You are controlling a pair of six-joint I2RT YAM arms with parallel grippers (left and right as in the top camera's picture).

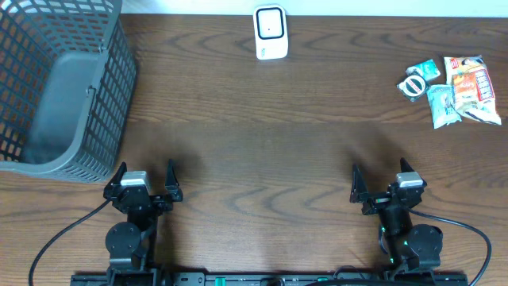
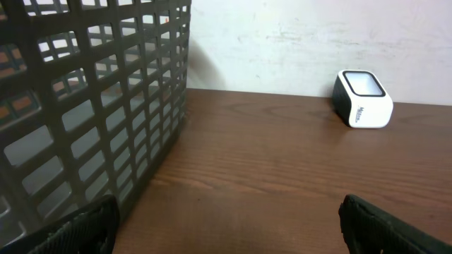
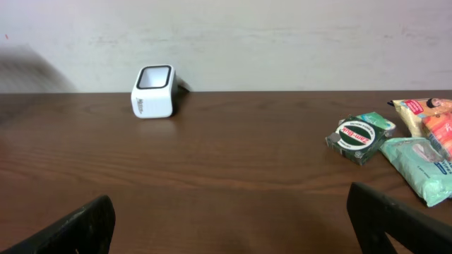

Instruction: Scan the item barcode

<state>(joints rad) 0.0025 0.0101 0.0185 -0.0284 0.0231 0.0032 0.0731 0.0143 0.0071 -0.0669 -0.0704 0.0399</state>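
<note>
A white barcode scanner (image 1: 270, 32) with a dark window stands at the table's far edge; it also shows in the left wrist view (image 2: 362, 99) and the right wrist view (image 3: 154, 91). Several packaged items lie at the far right: a green-and-white round-label pack (image 1: 420, 78) (image 3: 358, 139), a pale blue pouch (image 1: 442, 105) (image 3: 417, 159) and an orange snack bag (image 1: 471, 83). My left gripper (image 1: 144, 179) (image 2: 226, 236) is open near the front left, empty. My right gripper (image 1: 386, 184) (image 3: 233, 233) is open near the front right, empty, well short of the items.
A grey mesh plastic basket (image 1: 59, 87) fills the far left corner, close ahead and left of my left gripper (image 2: 85, 106). A pale wall runs behind the brown wooden table (image 1: 262, 135). Black cables trail from both grippers' wrists toward the front edge.
</note>
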